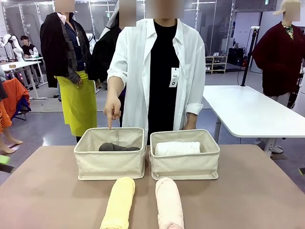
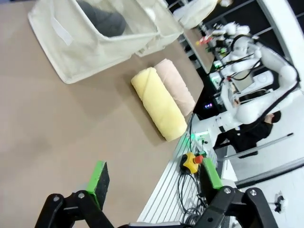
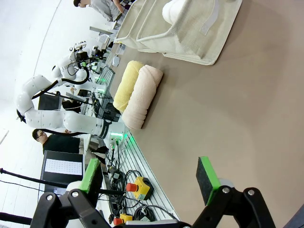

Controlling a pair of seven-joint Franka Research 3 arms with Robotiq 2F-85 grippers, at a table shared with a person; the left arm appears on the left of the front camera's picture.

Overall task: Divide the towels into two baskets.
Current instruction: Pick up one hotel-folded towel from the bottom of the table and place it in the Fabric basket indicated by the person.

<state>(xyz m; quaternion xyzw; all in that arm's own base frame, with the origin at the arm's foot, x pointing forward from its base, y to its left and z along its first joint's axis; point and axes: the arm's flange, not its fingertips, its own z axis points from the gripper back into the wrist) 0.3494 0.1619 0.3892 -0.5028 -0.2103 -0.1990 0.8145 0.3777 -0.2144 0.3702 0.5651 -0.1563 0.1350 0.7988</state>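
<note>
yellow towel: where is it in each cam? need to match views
Front view: yellow towel at the bottom edge, left of centre, in front of the left basket.
Left wrist view: centre, lying diagonally.
Right wrist view: upper left, behind the pink towel.
Shared landmark: the pink towel beside it.

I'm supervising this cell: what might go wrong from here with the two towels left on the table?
1. The yellow towel and pink towel lie close side by side; the open left claw might catch or drag both.
2. The person's hand points down at the far rim of the left basket; an arm delivering there might strike it.
</note>
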